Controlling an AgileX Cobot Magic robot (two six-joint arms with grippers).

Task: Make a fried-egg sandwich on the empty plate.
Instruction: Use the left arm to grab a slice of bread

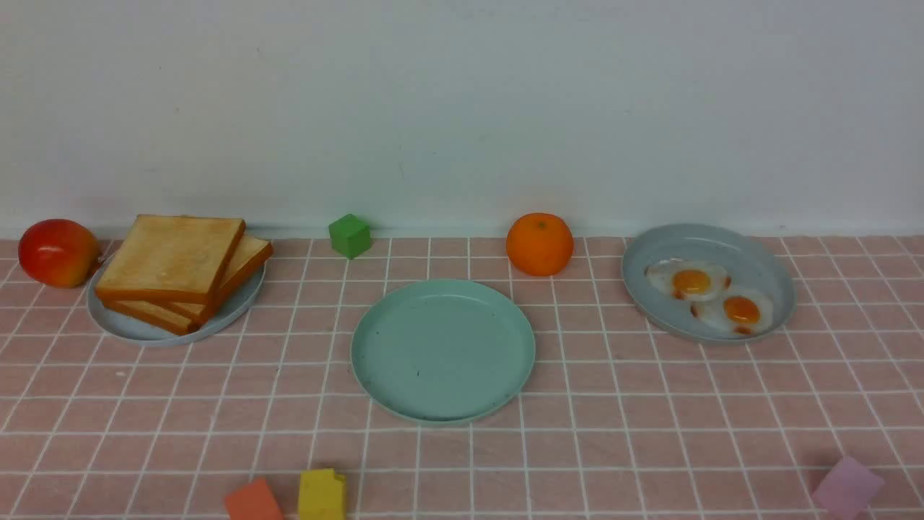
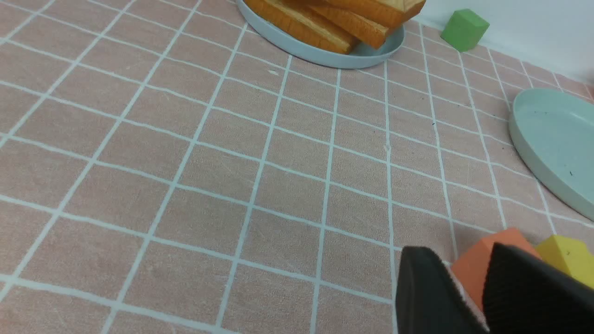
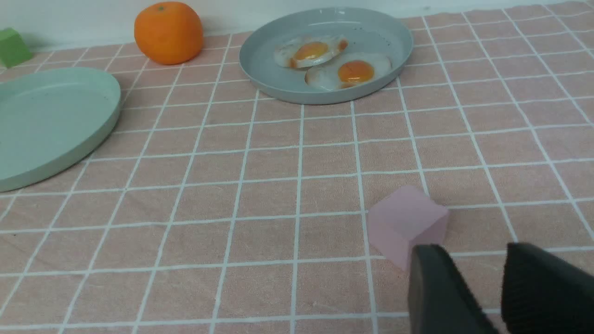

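Observation:
Three golden toast slices (image 1: 173,260) (image 2: 334,18) lie stacked on a grey-blue plate (image 1: 130,325) at the far left. Two fried eggs (image 1: 689,280) (image 3: 311,50) with orange yolks lie side by side on another grey-blue plate (image 1: 765,253) at the far right. Between them sits the empty plate (image 1: 442,350) (image 2: 557,144) (image 3: 46,120), mint green with nothing on it. Neither gripper shows in the front view. My left gripper (image 2: 464,260) is open low over the near left cloth. My right gripper (image 3: 475,253) is open over the near right cloth, holding nothing.
A red fruit (image 1: 56,251), a green cube (image 1: 350,235) and an orange (image 1: 539,243) stand along the back wall. An orange block (image 1: 253,502) (image 2: 478,264) and a yellow block (image 1: 321,495) lie near the left gripper. A pink block (image 1: 848,485) (image 3: 403,222) lies beside the right gripper.

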